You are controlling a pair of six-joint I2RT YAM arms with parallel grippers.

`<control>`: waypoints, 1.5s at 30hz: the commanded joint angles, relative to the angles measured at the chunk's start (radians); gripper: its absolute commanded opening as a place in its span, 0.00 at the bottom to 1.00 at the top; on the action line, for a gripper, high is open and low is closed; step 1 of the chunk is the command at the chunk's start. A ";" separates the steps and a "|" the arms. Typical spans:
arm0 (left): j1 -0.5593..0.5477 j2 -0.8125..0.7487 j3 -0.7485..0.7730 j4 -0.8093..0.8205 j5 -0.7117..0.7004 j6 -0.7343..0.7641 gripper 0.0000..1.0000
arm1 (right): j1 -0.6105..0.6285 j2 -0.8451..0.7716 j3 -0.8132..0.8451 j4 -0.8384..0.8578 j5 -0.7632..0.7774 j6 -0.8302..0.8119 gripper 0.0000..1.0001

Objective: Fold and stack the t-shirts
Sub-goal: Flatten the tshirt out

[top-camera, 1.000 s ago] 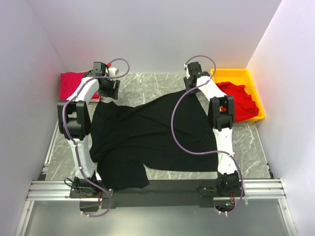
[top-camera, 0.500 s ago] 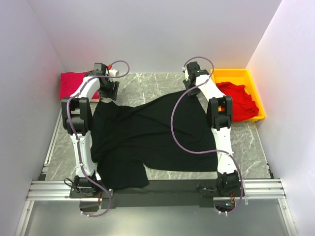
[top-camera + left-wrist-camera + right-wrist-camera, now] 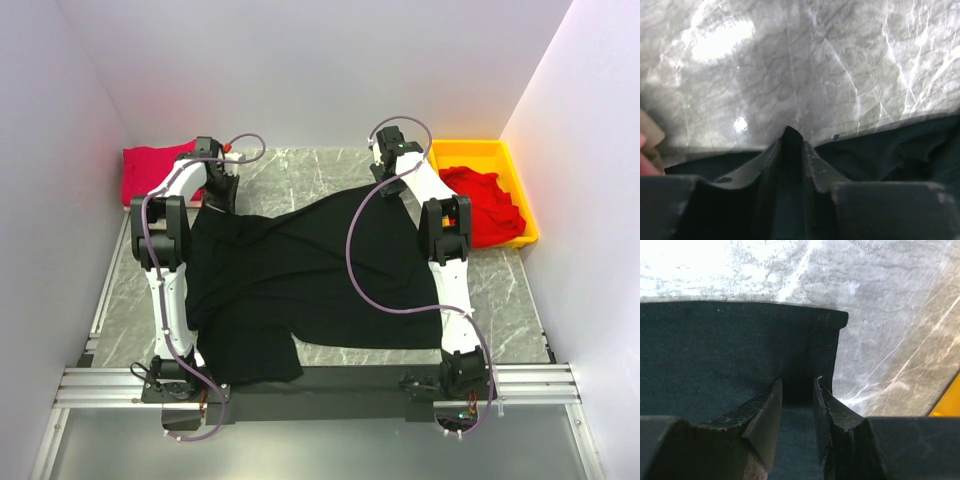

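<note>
Black t-shirt (image 3: 300, 270) lies spread across the middle of the counter (image 3: 300, 170), mostly flat. One part hangs toward the near edge by my left arm's base, and its far edge is drawn up toward both arms. My left gripper (image 3: 790, 137) has its jaws nearly together on the far-left hem, with a peak of dark cloth pinched between them. My right gripper (image 3: 798, 382) sits at the far-right corner, jaws narrowly apart with cloth filling the gap, but I read that as not a grip yet.

As I judge it, I am at the start of this shirt's first fold, with only the far-left corner taken and nothing turned over yet. A red t-shirt (image 3: 150, 170) at the far-left corner looks like a tidy rectangle, probably already folded and the base of the stack. Another crumpled red t-shirt (image 3: 490, 205) waits in the yellow tray (image 3: 480, 150) on the right, unfolded. So roughly one shirt is done, one is in hand and at least one is left.
</note>
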State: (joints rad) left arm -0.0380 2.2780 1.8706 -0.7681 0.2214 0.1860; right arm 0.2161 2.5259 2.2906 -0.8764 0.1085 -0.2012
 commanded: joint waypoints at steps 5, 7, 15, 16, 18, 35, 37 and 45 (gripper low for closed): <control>0.016 -0.073 0.036 0.059 0.055 -0.037 0.01 | 0.009 0.017 0.020 -0.009 0.013 -0.006 0.39; 0.032 -0.122 0.012 0.098 0.061 -0.043 0.01 | 0.009 0.013 0.015 -0.007 0.016 -0.006 0.39; 0.085 -0.443 -0.246 0.052 0.236 0.140 0.01 | 0.017 -0.006 -0.022 0.014 0.043 0.000 0.37; 0.087 -0.468 -0.281 -0.006 0.258 0.182 0.01 | 0.020 -0.009 -0.029 0.019 0.046 0.000 0.36; 0.090 -0.540 -0.402 -0.060 0.274 0.323 0.01 | 0.023 -0.025 -0.060 0.039 0.056 0.002 0.35; 0.277 -0.632 -0.628 -0.195 0.268 0.616 0.48 | 0.054 -0.137 -0.169 0.145 0.129 -0.127 0.36; 0.274 -0.627 -0.588 -0.224 0.327 0.603 0.52 | 0.051 -0.159 -0.198 0.145 0.128 -0.155 0.37; 0.145 -0.520 -0.505 -0.232 0.392 0.485 0.56 | 0.011 -0.253 -0.267 0.102 -0.033 -0.242 0.35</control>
State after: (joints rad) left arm 0.1551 1.7069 1.3643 -0.9592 0.5591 0.7284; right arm 0.2504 2.3764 2.0235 -0.7593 0.1493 -0.3916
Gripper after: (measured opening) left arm 0.553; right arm 0.360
